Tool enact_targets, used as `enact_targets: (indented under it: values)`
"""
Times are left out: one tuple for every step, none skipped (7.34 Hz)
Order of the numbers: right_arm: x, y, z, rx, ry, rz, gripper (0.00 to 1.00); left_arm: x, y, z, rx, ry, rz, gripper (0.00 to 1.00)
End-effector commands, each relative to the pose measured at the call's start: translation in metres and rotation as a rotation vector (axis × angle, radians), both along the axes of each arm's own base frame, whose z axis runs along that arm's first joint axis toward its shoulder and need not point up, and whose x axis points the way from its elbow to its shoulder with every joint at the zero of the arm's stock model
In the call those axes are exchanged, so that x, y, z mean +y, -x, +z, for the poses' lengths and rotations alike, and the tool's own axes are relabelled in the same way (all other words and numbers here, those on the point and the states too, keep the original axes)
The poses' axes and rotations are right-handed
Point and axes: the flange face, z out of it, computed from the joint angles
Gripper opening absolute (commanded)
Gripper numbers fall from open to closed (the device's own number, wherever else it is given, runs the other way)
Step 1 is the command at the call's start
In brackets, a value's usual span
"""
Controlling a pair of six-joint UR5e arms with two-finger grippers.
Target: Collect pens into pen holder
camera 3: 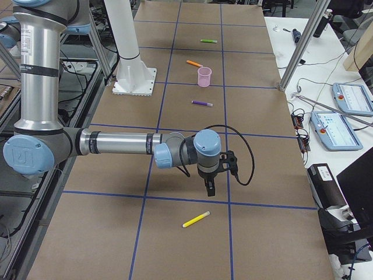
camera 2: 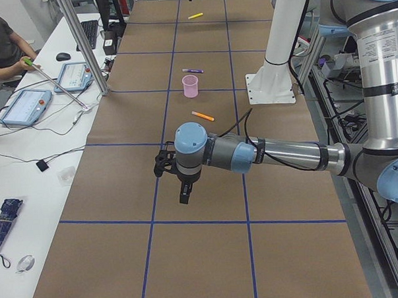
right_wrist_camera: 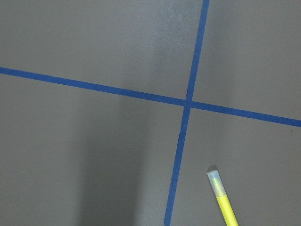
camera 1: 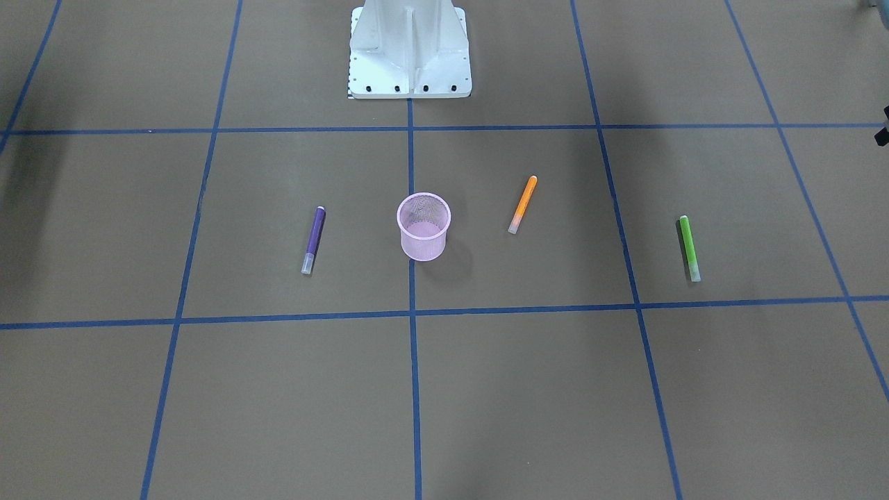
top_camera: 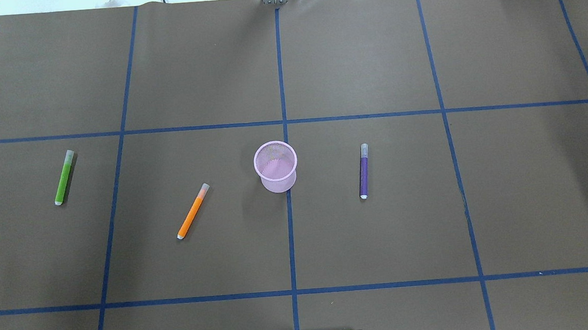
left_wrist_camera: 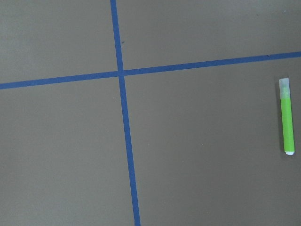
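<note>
The pink mesh pen holder (camera 1: 424, 226) (top_camera: 275, 166) stands upright at the table's middle and looks empty. A purple pen (top_camera: 364, 170), an orange pen (top_camera: 193, 211) and a green pen (top_camera: 64, 177) lie flat around it, none touching it. A yellow pen (camera 3: 196, 219) lies far out on the robot's right and shows in the right wrist view (right_wrist_camera: 223, 200). The green pen shows in the left wrist view (left_wrist_camera: 287, 117). My left gripper (camera 2: 184, 192) and right gripper (camera 3: 210, 188) hover above the table's two ends and show only in the side views. I cannot tell whether they are open or shut.
The white robot base (camera 1: 410, 52) stands behind the pen holder. Blue tape lines grid the brown table. A side bench with teach pendants (camera 2: 25, 107), metal posts (camera 3: 303, 46) and a seated person (camera 2: 3, 45) lie beyond the edge opposite the base.
</note>
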Motion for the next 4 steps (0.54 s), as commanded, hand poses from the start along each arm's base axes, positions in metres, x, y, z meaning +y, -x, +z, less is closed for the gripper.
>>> enact_targets:
  values:
    - [-0.002, 0.002, -0.007, -0.028, -0.034, -0.005, 1.00, -0.017, -0.025, -0.015, 0.005, -0.029, 0.047, 1.00]
    - [0.000, 0.002, -0.006, -0.039, -0.058, -0.005, 1.00, -0.049, -0.090, -0.055, 0.023, 0.010, 0.066, 1.00]
    - [-0.002, 0.008, -0.007, -0.040, -0.063, -0.019, 1.00, -0.060, -0.162, -0.084, 0.016, 0.013, 0.132, 1.00]
    - [-0.009, 0.017, -0.012, -0.040, -0.074, -0.036, 1.00, -0.064, -0.211, -0.085, 0.002, 0.009, 0.207, 0.99]
